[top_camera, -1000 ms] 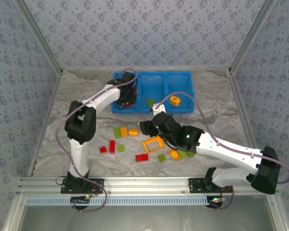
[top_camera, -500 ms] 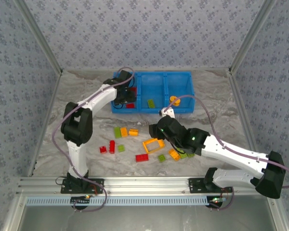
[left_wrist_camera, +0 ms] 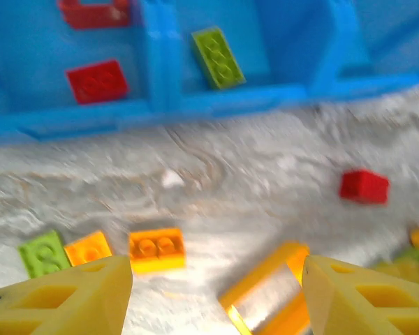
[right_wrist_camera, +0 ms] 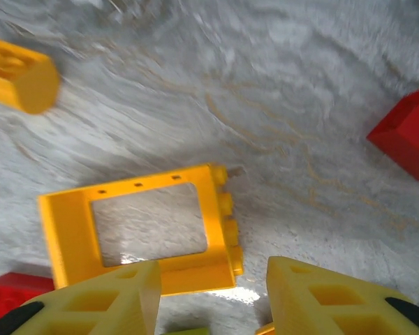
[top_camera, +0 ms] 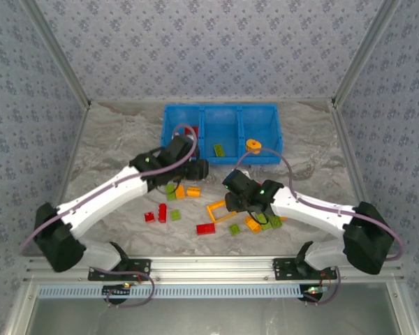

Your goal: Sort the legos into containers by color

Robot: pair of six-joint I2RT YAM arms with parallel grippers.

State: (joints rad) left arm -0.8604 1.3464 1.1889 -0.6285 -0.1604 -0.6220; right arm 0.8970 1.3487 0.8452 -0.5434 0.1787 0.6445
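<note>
The right gripper [right_wrist_camera: 213, 272] hangs half open and empty just over the yellow frame [right_wrist_camera: 63, 230], which lies in front of the tray [top_camera: 221, 107]. I'd straddle one bar, not the hollow, before closing. The left gripper [left_wrist_camera: 216, 279] gapes empty too, above an orange brick [left_wrist_camera: 157, 249].

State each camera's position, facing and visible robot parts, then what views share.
Top external: above, behind the bases, looking down at the table; left arm, right arm show.
Left wrist: raised, facing the blue tray; own yellow fingers below.
Right wrist: looking down on the orange frame; own fingers below.
Shared: the orange frame, in all three.
</note>
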